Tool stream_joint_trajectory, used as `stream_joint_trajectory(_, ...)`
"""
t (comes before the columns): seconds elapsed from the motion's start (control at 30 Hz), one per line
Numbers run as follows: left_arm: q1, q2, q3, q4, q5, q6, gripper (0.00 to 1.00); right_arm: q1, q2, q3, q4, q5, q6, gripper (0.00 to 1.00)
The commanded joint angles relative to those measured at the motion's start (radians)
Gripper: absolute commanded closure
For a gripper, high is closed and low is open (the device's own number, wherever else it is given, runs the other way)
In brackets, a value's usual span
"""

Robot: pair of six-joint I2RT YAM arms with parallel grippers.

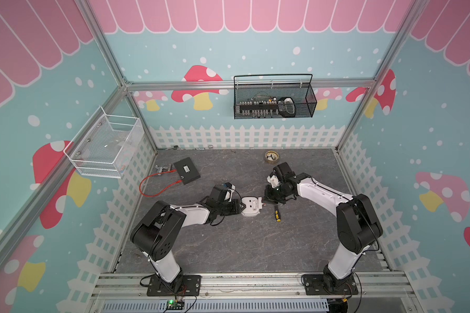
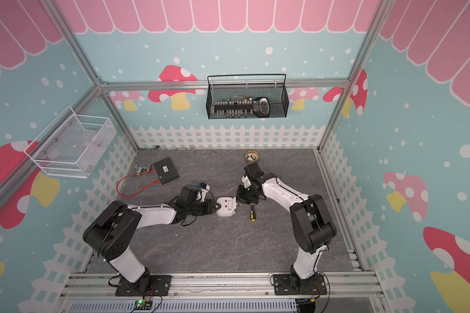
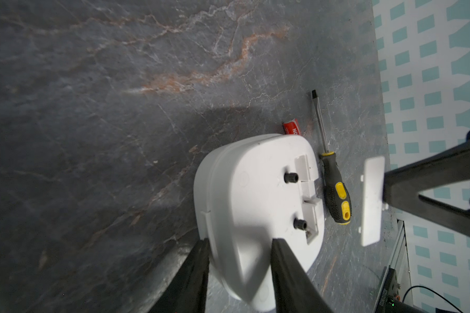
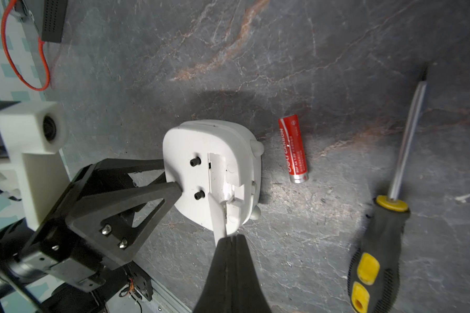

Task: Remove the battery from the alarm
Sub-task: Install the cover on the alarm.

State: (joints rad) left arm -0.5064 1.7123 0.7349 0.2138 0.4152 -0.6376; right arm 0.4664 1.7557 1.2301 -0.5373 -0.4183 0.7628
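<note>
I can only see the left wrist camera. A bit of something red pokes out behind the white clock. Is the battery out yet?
Observer: Yes. The small red cylindrical battery lies whole on the grey marbled table, apart from the white plastic alarm clock.
Child: What's the right tool doing?
Observer: It's shut on a thin white plastic cover.
Child: Anything else around?
Observer: A round brass-coloured disc sits at the table's far edge.
</note>
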Motion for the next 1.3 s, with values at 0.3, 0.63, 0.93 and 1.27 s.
stream_joint_trajectory(0.3, -0.007, -0.025, -0.055, 0.022, 0.000, -0.058, 0.60, 0.046, 0.053, 0.038, 0.042, 0.038, 0.068, 1.00)
stream_joint_trajectory(0.63, -0.007, -0.025, -0.061, 0.029, -0.004, -0.074, 0.60, 0.051, 0.112, 0.115, -0.059, 0.039, -0.002, 1.00)
stream_joint_trajectory(0.93, -0.007, -0.026, -0.063, 0.031, -0.004, -0.077, 0.60, 0.052, 0.134, 0.134, -0.100, 0.032, -0.039, 1.00)
stream_joint_trajectory(1.27, -0.007, -0.028, -0.062, 0.031, -0.006, -0.079, 0.60, 0.060, 0.134, 0.159, -0.104, 0.053, -0.025, 1.00)
